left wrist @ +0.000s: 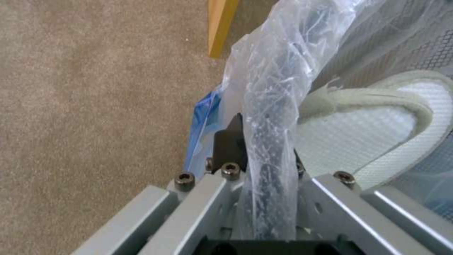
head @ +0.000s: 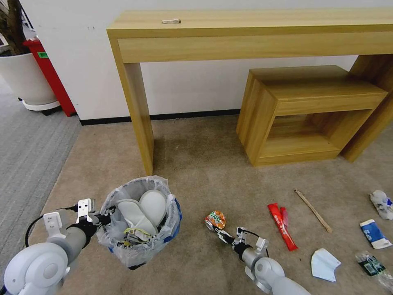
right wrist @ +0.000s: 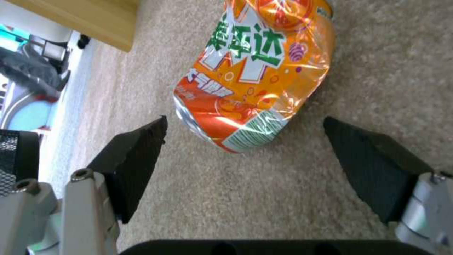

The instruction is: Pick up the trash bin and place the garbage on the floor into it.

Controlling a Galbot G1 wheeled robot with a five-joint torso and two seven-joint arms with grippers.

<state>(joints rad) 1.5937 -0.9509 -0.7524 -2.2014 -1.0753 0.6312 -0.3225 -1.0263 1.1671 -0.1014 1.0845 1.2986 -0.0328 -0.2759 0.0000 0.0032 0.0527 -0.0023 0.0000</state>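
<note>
The head view looks down from high up at the beige floor (head: pixel 196 172) and sees both arms. The left wrist view sits very close to the trash bin (left wrist: pixel 269 106) rim, looking along it. The right wrist view is low, close to the crushed can (right wrist: pixel 252 81). The head view shares both spots.

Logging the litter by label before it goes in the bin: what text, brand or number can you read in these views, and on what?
"美年达" in white-edged green characters: on the crushed orange can, lying on the carpet between the open fingers of the right hand.
Smaller white characters below it on the can: too distorted to read.
Pale label patch at the can's end: print too small.
Red wrapper, blue-and-white packet, dark packet: markings too small.
</note>
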